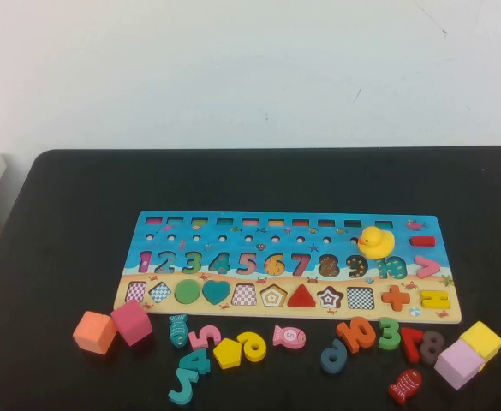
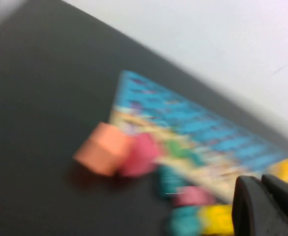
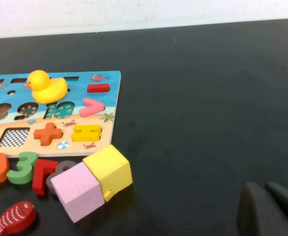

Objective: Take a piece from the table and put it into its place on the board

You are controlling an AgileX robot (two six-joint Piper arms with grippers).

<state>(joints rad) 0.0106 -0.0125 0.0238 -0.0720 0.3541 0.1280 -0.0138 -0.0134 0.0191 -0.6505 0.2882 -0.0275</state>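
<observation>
On the bench (image 1: 62,214) I count one board (image 1: 147,248), one yellow duck (image 1: 376,241), four cubes (image 1: 95,332), three fish (image 1: 289,336), one yellow pentagon (image 1: 228,353) and, as far as I can tell, nine loose numerals (image 1: 357,332). There are two end effectors: the left end effector (image 2: 264,206) is off the board's left end and the right end effector (image 3: 269,211) off its right.
</observation>
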